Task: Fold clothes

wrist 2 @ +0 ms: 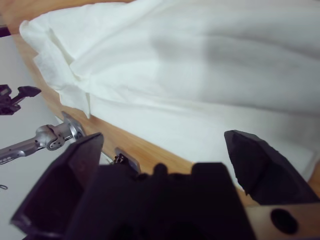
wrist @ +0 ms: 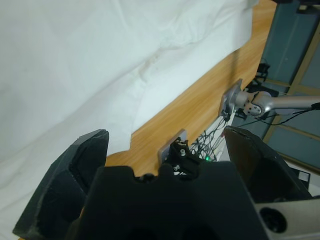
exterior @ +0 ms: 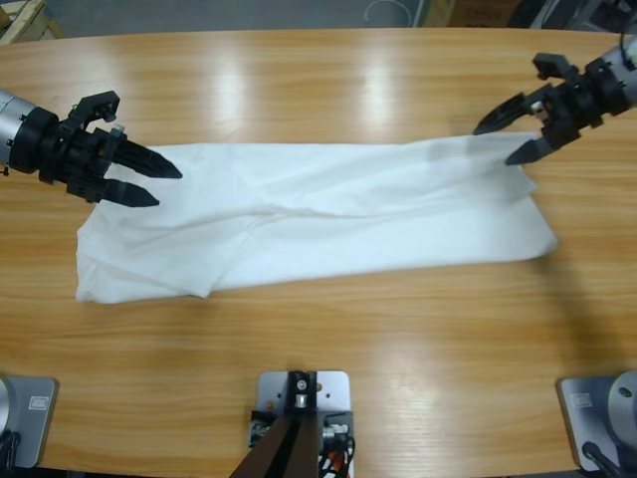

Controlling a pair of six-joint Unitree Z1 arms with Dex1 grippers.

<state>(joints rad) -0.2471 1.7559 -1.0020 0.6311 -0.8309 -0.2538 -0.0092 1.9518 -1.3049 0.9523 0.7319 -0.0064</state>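
While the white T-shirt (exterior: 318,219) lies folded into a long band across the wooden table (exterior: 328,80), the left gripper (exterior: 149,181) and right gripper (exterior: 508,139) hover wide open, empty, at its opposite ends.

— Where does the T-shirt (exterior: 309,219) lie?
— Spread lengthwise across the middle of the table (exterior: 318,368), one end toward each side.
— And the arms?
— The left gripper (exterior: 157,183) sits over the shirt's left end (upper corner); the right gripper (exterior: 506,140) hangs over the upper right corner — bare table lies before and behind the cloth.
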